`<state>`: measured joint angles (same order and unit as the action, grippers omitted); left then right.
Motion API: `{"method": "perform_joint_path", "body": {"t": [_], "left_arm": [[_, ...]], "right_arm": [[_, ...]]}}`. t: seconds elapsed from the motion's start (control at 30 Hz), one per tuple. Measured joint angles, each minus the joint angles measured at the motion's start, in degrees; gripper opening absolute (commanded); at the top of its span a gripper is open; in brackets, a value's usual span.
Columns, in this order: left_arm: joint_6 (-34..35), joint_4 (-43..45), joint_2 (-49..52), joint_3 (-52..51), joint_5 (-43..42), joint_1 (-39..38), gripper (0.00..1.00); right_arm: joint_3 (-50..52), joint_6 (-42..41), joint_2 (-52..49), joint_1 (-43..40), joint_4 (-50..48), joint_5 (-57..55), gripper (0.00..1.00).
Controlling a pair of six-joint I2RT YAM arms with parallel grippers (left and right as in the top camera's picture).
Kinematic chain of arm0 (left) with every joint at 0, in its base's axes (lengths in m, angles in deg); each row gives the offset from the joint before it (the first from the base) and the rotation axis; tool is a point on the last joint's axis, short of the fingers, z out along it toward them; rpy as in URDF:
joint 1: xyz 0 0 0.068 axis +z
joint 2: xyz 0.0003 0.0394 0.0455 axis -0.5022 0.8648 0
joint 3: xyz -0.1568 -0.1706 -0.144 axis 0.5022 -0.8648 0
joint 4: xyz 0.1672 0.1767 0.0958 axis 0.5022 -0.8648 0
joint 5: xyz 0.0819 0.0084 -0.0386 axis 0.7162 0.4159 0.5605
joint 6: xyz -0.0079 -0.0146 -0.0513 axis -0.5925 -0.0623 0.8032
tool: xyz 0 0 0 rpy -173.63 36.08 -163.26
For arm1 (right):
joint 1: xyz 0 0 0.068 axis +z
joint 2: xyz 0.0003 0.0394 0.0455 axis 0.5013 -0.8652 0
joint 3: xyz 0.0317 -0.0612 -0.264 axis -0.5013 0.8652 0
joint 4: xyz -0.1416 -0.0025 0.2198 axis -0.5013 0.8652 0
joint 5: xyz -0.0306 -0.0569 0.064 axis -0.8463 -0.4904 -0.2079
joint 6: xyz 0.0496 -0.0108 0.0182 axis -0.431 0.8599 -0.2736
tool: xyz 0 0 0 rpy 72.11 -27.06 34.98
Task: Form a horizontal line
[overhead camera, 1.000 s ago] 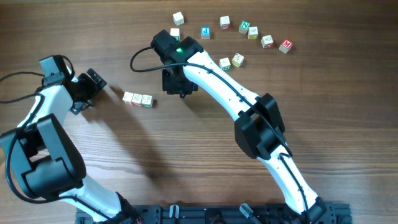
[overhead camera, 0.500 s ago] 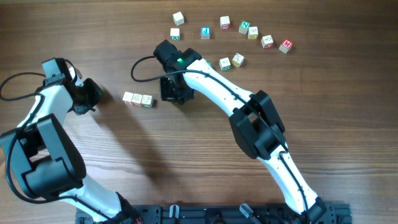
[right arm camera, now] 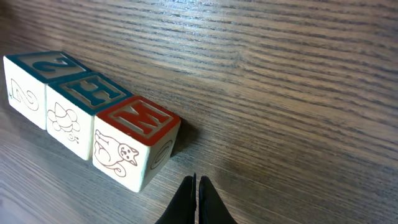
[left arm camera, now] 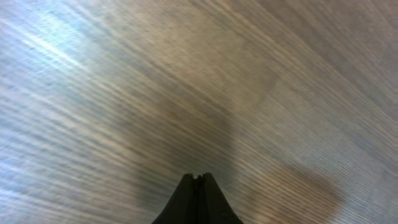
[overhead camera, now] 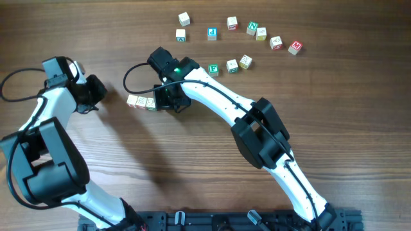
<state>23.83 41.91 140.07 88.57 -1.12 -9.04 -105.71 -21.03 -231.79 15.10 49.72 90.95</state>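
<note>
Horizontal line (overhead camera: 142, 101): three cubes touching, left-centre of overhead frame, on table (overhead camera: 192, 167). Right end effector (right arm camera: 198, 190) just beside row's right end, fingers pressed together, empty. Left end effector (left arm camera: 198, 183) well left of row, likewise closed, empty.

The horizontal line (overhead camera: 142, 101) holds three cubes. Eleven loose cubes (overhead camera: 232, 23) lie elsewhere on the bench (overhead camera: 192, 160), making fourteen in all.

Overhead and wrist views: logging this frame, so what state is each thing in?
row of three cubes: touching edge to edge, straight
loose cubes: scattered, outside the row
left gripper: fingers shut, empty
right gripper: fingers shut, empty, beside the row's M end
</note>
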Motion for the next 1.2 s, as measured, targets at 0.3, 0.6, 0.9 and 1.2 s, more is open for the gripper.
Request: {"method": "perform_joint_path", "body": {"t": [0.3,0.6,0.9,1.2], "left_arm": [[-0.66,1.62,2.6,-0.04,0.04,-4.07,0.04],[-0.87,0.48,2.62,-0.5,0.35,-4.07,0.04],[-1.07,0.31,2.62,-0.85,-1.92,-4.07,0.04],[-1.09,-0.28,2.62,-0.85,-4.24,-4.07,0.04]], "right_arm": [[0.0,-1.55,0.0,0.0,-1.64,0.39,0.05],[0.0,-1.55,-0.02,0.0,-2.47,0.39,0.05],[0.04,-1.55,-0.07,0.0,-2.62,0.39,0.05],[0.15,-1.55,-1.07,0.0,-4.72,0.35,0.05]]}}
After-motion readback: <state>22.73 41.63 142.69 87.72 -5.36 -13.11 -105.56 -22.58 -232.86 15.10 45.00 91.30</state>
